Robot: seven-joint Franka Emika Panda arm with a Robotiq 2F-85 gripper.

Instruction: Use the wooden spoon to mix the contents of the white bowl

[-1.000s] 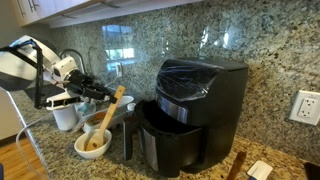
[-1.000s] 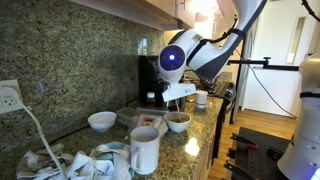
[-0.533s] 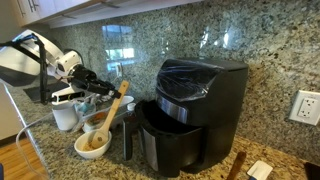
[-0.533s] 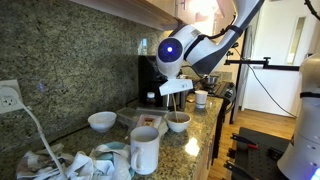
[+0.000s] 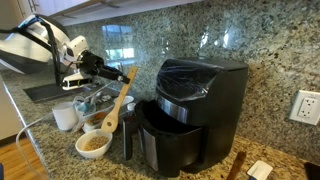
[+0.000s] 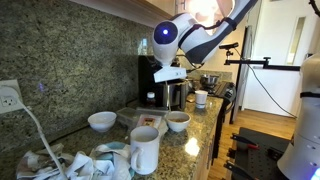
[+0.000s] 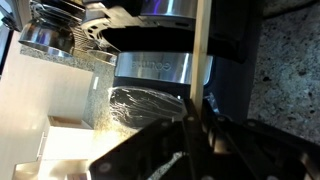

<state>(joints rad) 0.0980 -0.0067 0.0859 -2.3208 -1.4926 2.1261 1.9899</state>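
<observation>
My gripper [image 5: 122, 76] is shut on the handle of the wooden spoon [image 5: 116, 105] and holds it in the air. The spoon's broad head [image 5: 109, 122] hangs above the white bowl [image 5: 93, 145], clear of the tan grainy contents [image 5: 94, 142]. In an exterior view the bowl [image 6: 178, 122] sits on the counter below the gripper [image 6: 170, 76]. In the wrist view the spoon handle [image 7: 201, 50] runs up from between the fingers [image 7: 190, 135]; the bowl is out of view there.
A black air fryer [image 5: 192, 110] stands right beside the bowl. A white cup [image 5: 65, 117] and another bowl [image 5: 97, 121] sit behind it. A white mug [image 6: 144, 150], a white dish [image 6: 102, 121] and crumpled cloths [image 6: 50, 163] lie nearer the camera. Granite wall behind.
My gripper has risen and lifted the spoon up out of the bowl; its head now hangs above the contents.
</observation>
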